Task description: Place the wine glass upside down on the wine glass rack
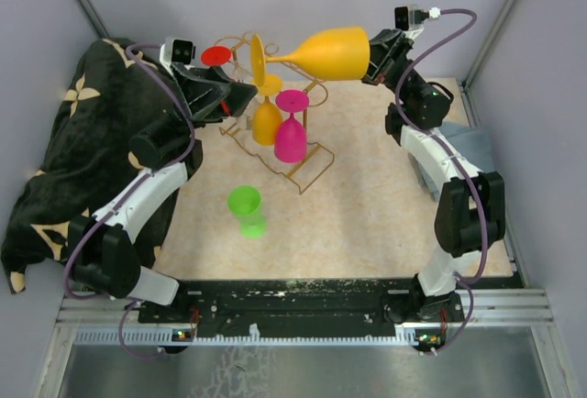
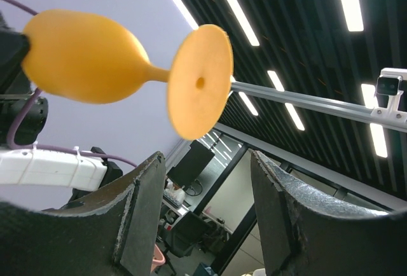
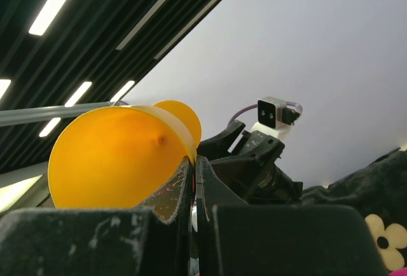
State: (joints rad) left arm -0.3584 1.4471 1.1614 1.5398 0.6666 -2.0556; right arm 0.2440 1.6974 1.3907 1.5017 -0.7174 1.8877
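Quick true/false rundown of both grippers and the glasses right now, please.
1. The right gripper is shut on the rim of the orange wine glass. True.
2. The left gripper grips its stem. False: it is open, clear of the glass.
3. The green glass hangs on the rack. False: it sits on the table.
4. A magenta glass hangs bowl-down on the rack. True.
5. The held glass is upright. False: it lies sideways, foot toward the left gripper.
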